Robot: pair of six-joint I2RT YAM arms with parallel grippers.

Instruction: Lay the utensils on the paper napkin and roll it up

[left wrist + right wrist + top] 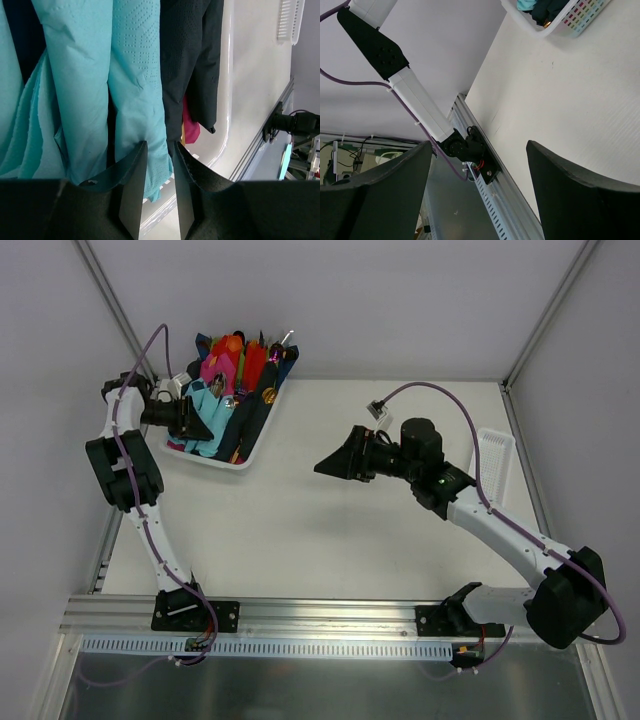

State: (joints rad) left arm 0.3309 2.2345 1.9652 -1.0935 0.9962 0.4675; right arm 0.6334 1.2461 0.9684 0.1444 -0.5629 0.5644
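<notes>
The teal paper napkin [205, 410] lies among other bundles in a white basket [262, 435] at the back left. My left gripper [205, 430] reaches into the basket's near end. In the left wrist view the paper napkin [137, 90] hangs down between the fingers, and the left gripper [160, 145] is opening at its lower edge. The right gripper [325, 465] hovers over the middle of the table, pointing left. In its own view the right gripper [479, 144] stands open and holds nothing. I can pick out silver utensils in the basket.
Dark navy napkins [192, 60] and a pink one [191, 127] lie beside the teal one, inside the basket rim [225, 135]. A white perforated tray [495, 465] lies at the table's right edge. Grey walls close the table's back and sides.
</notes>
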